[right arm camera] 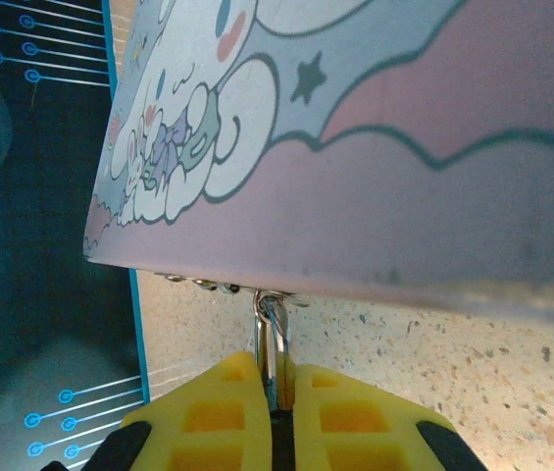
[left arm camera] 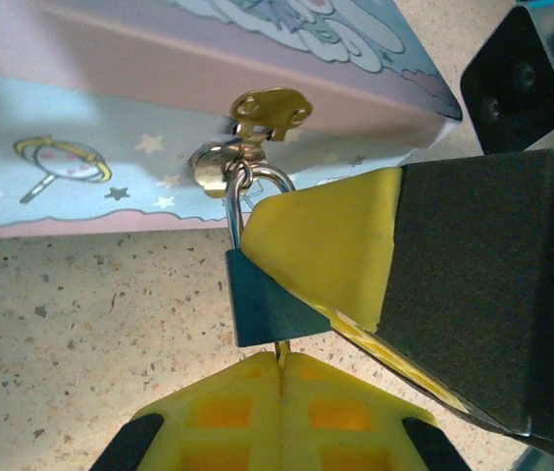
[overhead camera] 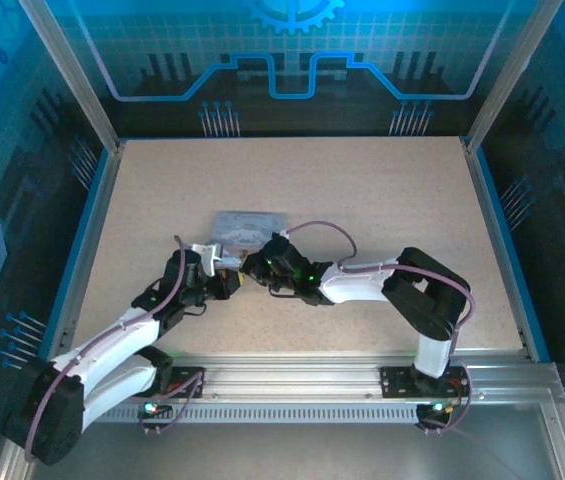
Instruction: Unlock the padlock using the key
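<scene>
The padlock (left arm camera: 262,309), a small teal block with a thin silver shackle, hangs from the gold latch (left arm camera: 269,113) on the front of the pale blue cartoon tin (left arm camera: 80,157). My right gripper (right arm camera: 277,368) is shut on the padlock (right arm camera: 273,334), and one of its yellow fingers (left arm camera: 326,245) covers the padlock's right side. My left gripper (left arm camera: 281,363) is shut on the key (left arm camera: 283,350). Just a thin sliver of the key shows, touching the underside of the padlock. From above, both grippers (overhead camera: 237,275) meet just in front of the tin (overhead camera: 247,225).
The tin lies near the middle of the speckled table (overhead camera: 382,190). Aluminium posts and blue-lit glass walls (overhead camera: 292,60) enclose the table on three sides. The right wrist's camera housing (left arm camera: 512,74) sits close above the right finger.
</scene>
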Controlling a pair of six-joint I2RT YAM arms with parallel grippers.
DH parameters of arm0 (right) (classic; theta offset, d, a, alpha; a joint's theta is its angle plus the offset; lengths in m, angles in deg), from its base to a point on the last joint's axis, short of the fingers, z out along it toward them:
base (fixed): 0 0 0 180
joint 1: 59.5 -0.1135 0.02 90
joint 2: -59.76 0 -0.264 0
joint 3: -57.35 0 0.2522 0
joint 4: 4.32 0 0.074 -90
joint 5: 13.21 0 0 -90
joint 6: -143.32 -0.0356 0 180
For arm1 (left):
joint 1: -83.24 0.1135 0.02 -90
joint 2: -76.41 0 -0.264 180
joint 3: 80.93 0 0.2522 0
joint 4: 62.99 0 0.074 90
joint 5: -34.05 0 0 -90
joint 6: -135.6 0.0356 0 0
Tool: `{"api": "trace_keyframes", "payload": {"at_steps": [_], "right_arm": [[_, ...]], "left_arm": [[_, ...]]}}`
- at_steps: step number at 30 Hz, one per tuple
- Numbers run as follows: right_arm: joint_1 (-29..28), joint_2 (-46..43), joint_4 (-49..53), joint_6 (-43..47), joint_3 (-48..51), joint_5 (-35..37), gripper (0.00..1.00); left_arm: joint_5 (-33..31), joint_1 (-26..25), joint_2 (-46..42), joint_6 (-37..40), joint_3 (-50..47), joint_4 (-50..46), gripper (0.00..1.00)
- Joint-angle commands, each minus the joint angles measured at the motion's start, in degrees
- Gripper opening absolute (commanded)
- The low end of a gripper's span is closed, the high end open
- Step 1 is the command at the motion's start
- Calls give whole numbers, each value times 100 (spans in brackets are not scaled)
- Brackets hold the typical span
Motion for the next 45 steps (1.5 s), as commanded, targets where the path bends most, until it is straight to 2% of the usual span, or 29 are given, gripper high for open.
{"api": "trace_keyframes", "payload": {"at_steps": [1, 9, 13, 21, 32, 37, 38, 41, 43, 45], "right_arm": [[-6, -198, 923, -29, 10, 450, 0], [-2, -360, 1740, 19, -175, 665, 0], [19, -396, 1912, 37, -197, 619, 0], [117, -364, 2079, 39, -277, 293, 2], [271, -155, 2456, 159, -471, -232, 3], [293, -227, 2226, 126, -270, -174, 0], [292, -242, 2165, 89, -204, -154, 0], [284, -320, 1745, -55, 76, -52, 0], [285, -337, 1524, -146, 220, -5, 0], [284, -346, 1211, -213, 372, 10, 0]], "left_arm": [[-479, -109, -82, 626, 281, -146, 0], [-1137, -665, 117, 1284, 451, -104, 0], [-1200, -797, 213, 1547, 408, -7, 0], [-1298, -1147, 535, 1737, 75, 642, 0], [-2096, -1962, 812, 2270, 4, 912, 0], [-2112, -2033, 868, 1873, 37, 961, 0], [-2135, -2025, 804, 1695, -7, 1007, 4], [-2203, -1979, 603, 1064, -87, 1036, 38], [-2144, -1886, 502, 602, -108, 955, 46], [-1787, -1648, 403, 57, -159, 914, 48]]}}
